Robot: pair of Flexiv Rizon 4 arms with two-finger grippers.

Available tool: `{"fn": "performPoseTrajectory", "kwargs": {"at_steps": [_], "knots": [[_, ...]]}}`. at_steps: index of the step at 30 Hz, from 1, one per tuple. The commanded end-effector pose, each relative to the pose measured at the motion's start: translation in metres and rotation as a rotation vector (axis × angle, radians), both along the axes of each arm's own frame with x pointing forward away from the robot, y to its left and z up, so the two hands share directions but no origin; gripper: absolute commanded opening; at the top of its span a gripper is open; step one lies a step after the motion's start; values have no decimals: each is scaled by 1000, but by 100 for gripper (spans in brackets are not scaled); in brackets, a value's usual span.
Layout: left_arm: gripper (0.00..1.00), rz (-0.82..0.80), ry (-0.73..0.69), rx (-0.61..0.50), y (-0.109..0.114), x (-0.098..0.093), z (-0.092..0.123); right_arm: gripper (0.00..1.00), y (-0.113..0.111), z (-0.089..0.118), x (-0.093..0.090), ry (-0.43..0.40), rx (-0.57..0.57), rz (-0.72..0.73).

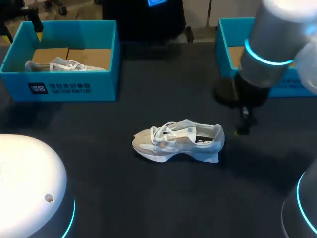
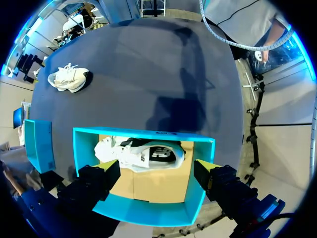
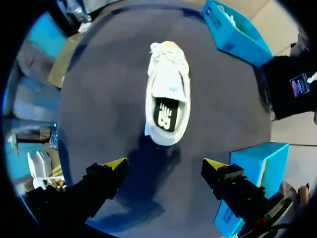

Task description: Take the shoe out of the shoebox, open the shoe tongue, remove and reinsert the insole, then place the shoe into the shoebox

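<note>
A white and grey shoe [image 1: 178, 141] lies on its sole in the middle of the dark table, toe to the left, with its black insole [image 3: 167, 113] showing in the opening. My right gripper [image 3: 165, 163] hangs open behind the shoe's heel [image 1: 243, 124], holding nothing. A second white shoe [image 2: 138, 154] lies in the blue shoebox [image 1: 99, 84] at the back left. My left gripper [image 2: 156, 171] is open above that box, empty, its yellow tips over the box's two short walls. In the head view only a dark part shows at the box's far left corner.
Another blue shoebox [image 1: 225, 44] stands at the back right, close beside my right arm [image 1: 270, 47]; it sits next to the right finger [image 3: 257, 158]. My left arm's white housing [image 1: 29, 183] fills the front left corner.
</note>
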State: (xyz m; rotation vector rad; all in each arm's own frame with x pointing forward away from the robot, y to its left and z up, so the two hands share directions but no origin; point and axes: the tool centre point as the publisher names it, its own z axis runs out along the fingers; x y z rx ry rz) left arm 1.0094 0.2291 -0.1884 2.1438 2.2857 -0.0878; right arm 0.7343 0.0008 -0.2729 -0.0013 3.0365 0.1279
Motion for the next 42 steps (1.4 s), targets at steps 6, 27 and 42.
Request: {"fn": "performPoseTrajectory", "kwargs": {"at_steps": [6,27,42], "knots": [[100,0,-1,2,0,-1,0,100,-58,-33,1,9,510,45],[100,0,-1,2,0,-1,0,100,-74,-98,14,-12,881,34],[100,0,-1,2,0,-1,0,100,-60,-119,10,5,903,-5]]}}
